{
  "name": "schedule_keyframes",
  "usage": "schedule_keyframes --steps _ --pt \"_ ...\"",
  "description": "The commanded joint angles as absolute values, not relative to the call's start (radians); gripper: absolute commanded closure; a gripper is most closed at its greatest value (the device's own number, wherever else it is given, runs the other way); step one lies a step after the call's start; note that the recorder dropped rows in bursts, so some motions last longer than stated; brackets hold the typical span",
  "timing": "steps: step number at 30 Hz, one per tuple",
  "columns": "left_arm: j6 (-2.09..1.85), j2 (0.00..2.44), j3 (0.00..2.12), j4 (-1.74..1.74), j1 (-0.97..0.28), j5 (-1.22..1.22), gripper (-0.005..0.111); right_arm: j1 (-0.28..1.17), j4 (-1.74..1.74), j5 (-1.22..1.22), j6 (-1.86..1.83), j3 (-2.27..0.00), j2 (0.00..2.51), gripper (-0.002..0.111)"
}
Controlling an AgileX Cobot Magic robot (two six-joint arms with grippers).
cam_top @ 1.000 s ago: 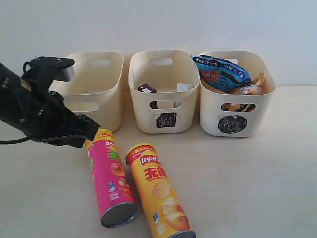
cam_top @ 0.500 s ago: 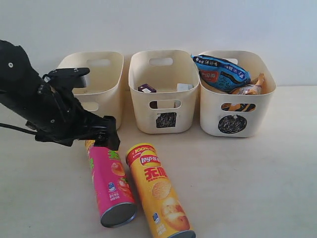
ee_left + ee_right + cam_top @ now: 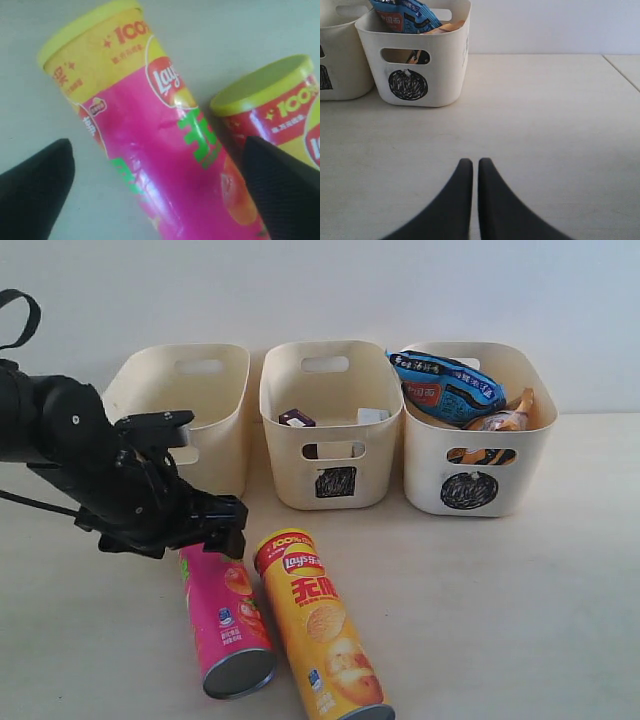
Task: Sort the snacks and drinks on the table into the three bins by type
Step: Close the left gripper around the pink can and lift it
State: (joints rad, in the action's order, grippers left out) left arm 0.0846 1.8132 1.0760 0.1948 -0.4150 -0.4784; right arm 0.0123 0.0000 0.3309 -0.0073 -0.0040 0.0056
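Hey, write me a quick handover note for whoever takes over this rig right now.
Left hand: open, straddling the pink tube, not gripping it.
Right hand: shut, holding nothing, over bare table.
Done: blue bag and orange bag are in the circle bin; purple carton and white carton are in the square bin.
Left: pink tube and yellow tube lie side by side on the table; both presumably go into the third bin.
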Motion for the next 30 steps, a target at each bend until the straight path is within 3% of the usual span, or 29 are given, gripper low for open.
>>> schedule_keyframes --steps 1,22,25,30 --pt "0.096 1.844 1.080 0.170 -0.418 -0.463 0.024 0.009 0.000 0.327 -0.006 0.000 0.000 0.107" --pt "0.192 1.894 1.069 -0.035 -0.418 -0.604 0.024 0.009 0.011 0.322 0.000 0.000 0.000 0.107" --pt "0.192 1.894 1.069 -0.045 -0.418 -0.620 0.030 0.009 0.011 0.322 0.000 0.000 0.000 0.107" --pt "0.193 1.894 1.035 -0.041 -0.418 -0.583 0.050 0.009 0.011 0.322 0.000 0.000 0.000 0.107"
